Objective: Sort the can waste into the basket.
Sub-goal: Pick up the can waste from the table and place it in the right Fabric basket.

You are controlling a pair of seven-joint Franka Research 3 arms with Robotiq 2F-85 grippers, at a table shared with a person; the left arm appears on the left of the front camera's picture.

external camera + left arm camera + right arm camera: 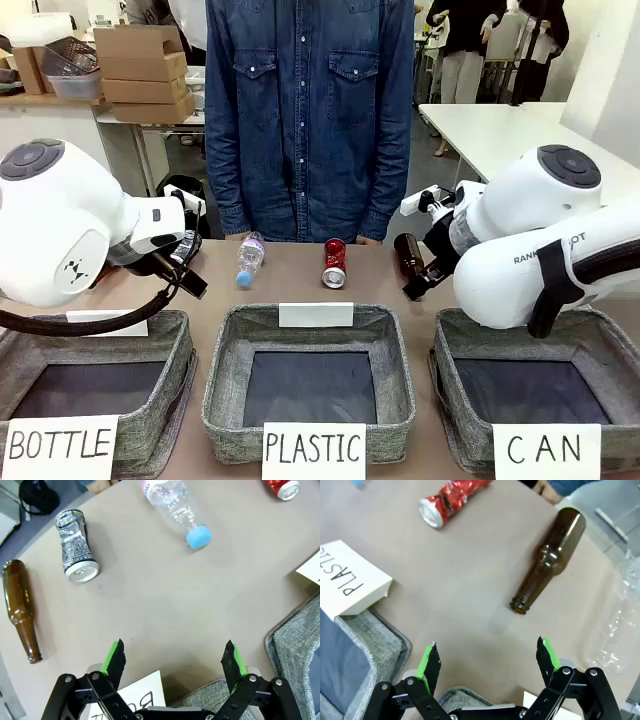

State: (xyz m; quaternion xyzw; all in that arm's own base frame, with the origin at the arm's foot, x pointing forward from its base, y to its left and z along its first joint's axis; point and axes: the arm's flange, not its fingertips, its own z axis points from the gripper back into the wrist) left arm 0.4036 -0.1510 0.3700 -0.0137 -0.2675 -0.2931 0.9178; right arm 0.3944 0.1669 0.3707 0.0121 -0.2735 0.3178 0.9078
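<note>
Two cans lie on the table, and neither is in the target container. The small red dented metal can (334, 263) rests on its side towards the far edge, between a clear plastic bottle with a blue cap (249, 260) and a brown glass bottle (408, 252). The dark metal can with silver ends (75, 545) lies beside a second brown glass bottle (20, 610). The grey fabric basket signed "CAN" (448, 395) stands at the robot's right.

The left gripper (175, 657) and right gripper (487, 655) both hover with fingers spread wide and nothing between them.

Recommendation: the right arm looks better placed for the red can. It should close across the can's dented body and stay clear of the bottle just beside it.

The tan tabletop (290, 290) is smooth, so a nudged can could roll. A person in a denim shirt (310, 100) stands at the far side. Behind are stacked cardboard boxes (145, 70) and a white table (490, 125).
</note>
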